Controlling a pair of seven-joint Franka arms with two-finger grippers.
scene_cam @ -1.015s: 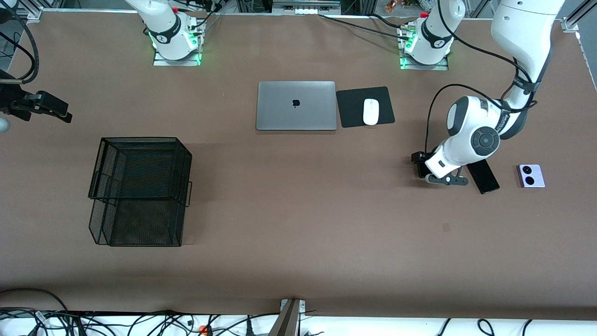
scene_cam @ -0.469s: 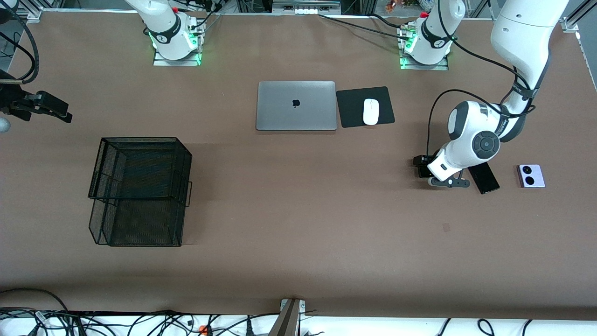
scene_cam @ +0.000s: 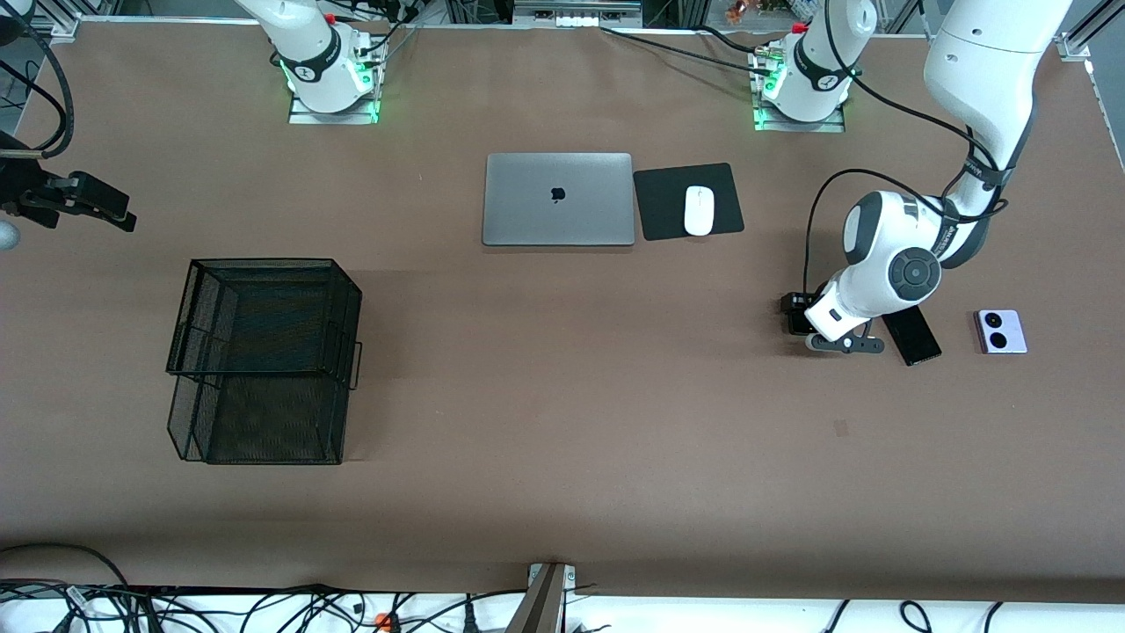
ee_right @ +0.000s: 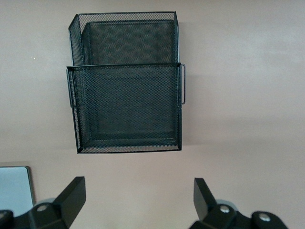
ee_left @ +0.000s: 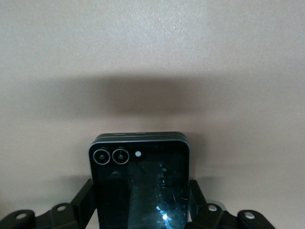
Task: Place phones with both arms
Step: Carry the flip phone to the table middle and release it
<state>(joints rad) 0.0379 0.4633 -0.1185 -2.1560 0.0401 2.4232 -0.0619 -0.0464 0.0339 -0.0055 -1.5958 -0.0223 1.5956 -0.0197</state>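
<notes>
Closed silver laptop (scene_cam: 558,199) on the brown table (scene_cam: 562,422), white mouse (scene_cam: 699,210) on a black mouse pad (scene_cam: 659,207) beside it, black wire-mesh basket (scene_cam: 264,359) toward the right arm's end, nearer the front camera

High front camera facing both arms; wrist cameras downward, left close over table (scene_cam: 562,396), right high above it

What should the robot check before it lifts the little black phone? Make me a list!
1. Left gripper fingers against both sides of the black flip phone: ok.
2. Phone sits straight between the fingers: ok.
3. Slim black phone and lavender phone lie apart from the grip: ok.
4. Mesh basket upright with its top open: ok.
5. Right gripper open, waiting above the table near the basket: ok.
6. Grip firm enough to lift: cannot tell.
</notes>
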